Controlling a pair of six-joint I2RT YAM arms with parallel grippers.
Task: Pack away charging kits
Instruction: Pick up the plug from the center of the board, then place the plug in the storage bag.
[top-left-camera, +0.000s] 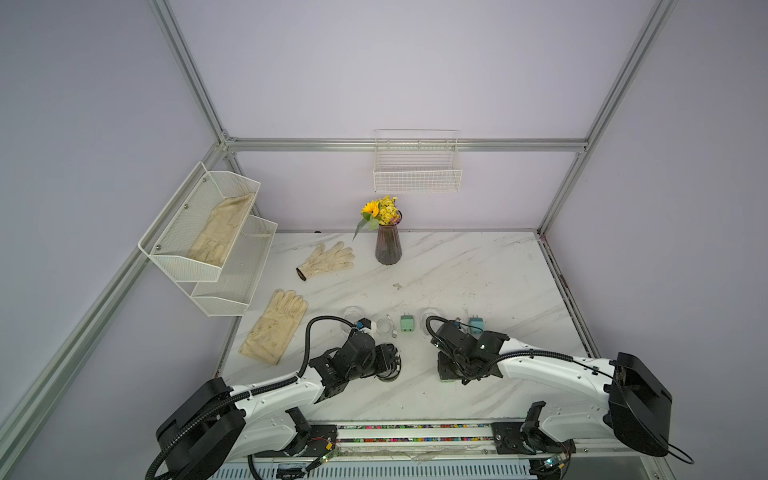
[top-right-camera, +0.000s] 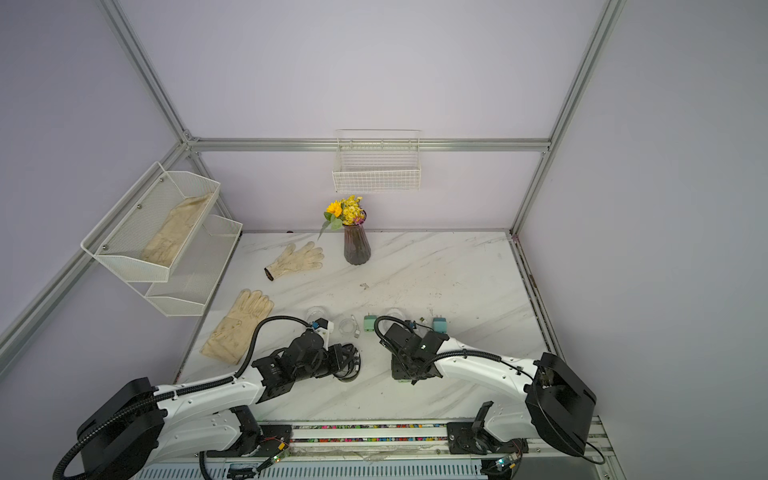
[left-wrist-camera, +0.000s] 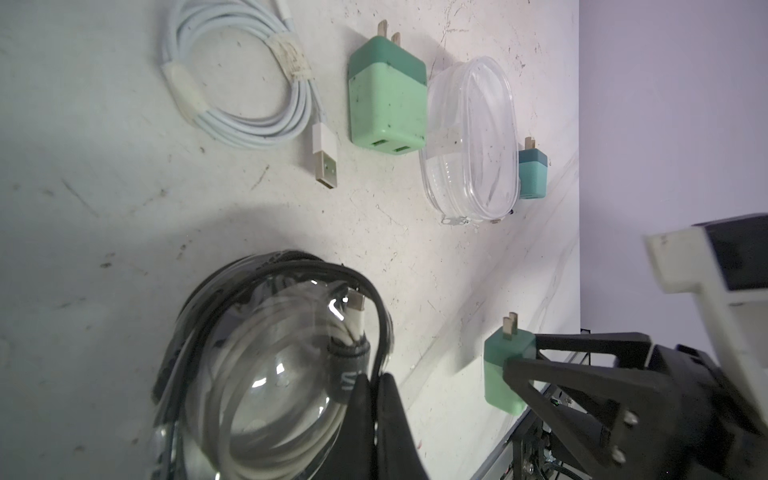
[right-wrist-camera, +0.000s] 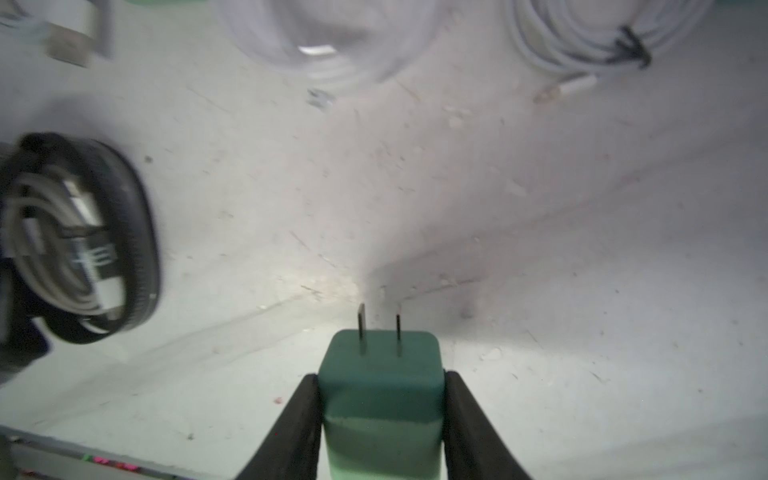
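Right wrist view: the right gripper (right-wrist-camera: 382, 377) was clamped on a green charger (right-wrist-camera: 382, 399), one finger on each side and the prongs pointing away from the camera, over the counter (right-wrist-camera: 540, 249); whether the charger touched the surface could not be told. Off to one side sat a black-rimmed case (right-wrist-camera: 83, 237), blurred, and farther off lay a grey cable (right-wrist-camera: 582, 37) bound with a dark tie. Left wrist view: the left gripper (left-wrist-camera: 376, 399) was clenched, its fingers pinching the rim of the black-rimmed case, which held a coiled cable (left-wrist-camera: 257, 374). Beyond it lay a loose white cable (left-wrist-camera: 232, 83), a second green charger (left-wrist-camera: 386, 95) flat on its side, a clear case (left-wrist-camera: 469, 141) just beside that charger, and a blue charger (left-wrist-camera: 532, 174) partly hidden behind the clear case. In both top views, these loose pieces formed a row across the middle of the counter, with another clear case (top-left-camera: 353, 318) at its left end. The black-rimmed case and the gripped charger sat nearer the front edge. Two gloves (top-left-camera: 274, 326) lay toward the left edge and a vase (top-left-camera: 388, 247) stood at the back edge.
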